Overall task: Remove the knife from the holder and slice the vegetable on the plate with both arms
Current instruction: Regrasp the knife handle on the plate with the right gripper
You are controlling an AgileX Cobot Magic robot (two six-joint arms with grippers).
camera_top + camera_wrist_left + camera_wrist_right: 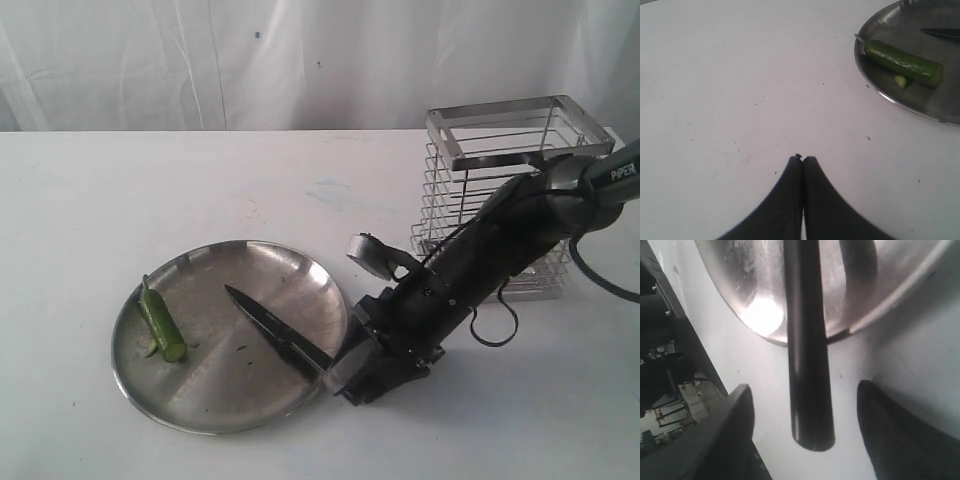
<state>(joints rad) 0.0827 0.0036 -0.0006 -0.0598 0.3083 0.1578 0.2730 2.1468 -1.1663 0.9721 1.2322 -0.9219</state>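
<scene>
The right gripper (805,415) stands spread, the knife (807,365) handle loose between its fingers, while the left gripper (803,161) is pressed closed on nothing.

Dark knife (275,330) and green vegetable (162,325) on steel plate (215,405)

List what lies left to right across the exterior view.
vegetable → knife → right pincer → holder
</scene>
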